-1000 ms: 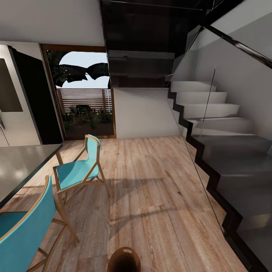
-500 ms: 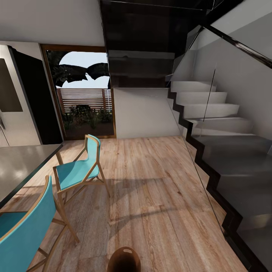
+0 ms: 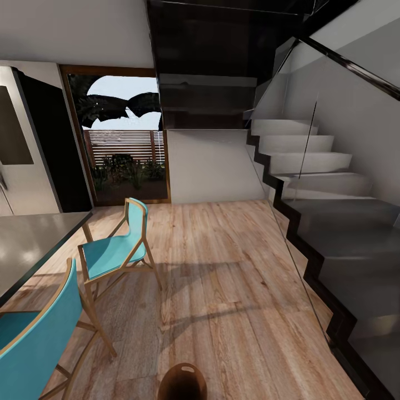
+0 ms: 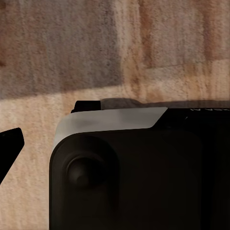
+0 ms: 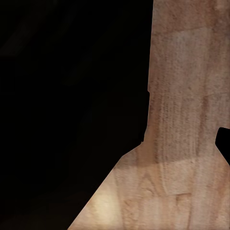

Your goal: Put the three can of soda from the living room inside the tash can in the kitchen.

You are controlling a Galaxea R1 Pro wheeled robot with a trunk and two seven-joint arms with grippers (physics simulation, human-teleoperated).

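The tash can [image 3: 182, 382] is a small round brown bin with a slot handle, on the wood floor at the bottom middle of the head view, close in front of me. The cans of soda are out of view. In the left wrist view a dark fingertip [image 4: 10, 143] of my left gripper juts in at the frame's edge beside a dark, grey-topped part of my body [image 4: 124, 167]. In the right wrist view a dark fingertip [image 5: 224, 146] shows over the floor. Neither wrist view reveals how the jaws stand.
A stainless fridge [image 3: 16, 144] stands at far left, with a grey table [image 3: 28, 244] and two turquoise chairs [image 3: 114, 250] in front of it. A glass-railed staircase [image 3: 333, 222] fills the right. Wood-framed glass doors [image 3: 125, 144] are at the back. Open wood floor [image 3: 233, 289] lies ahead.
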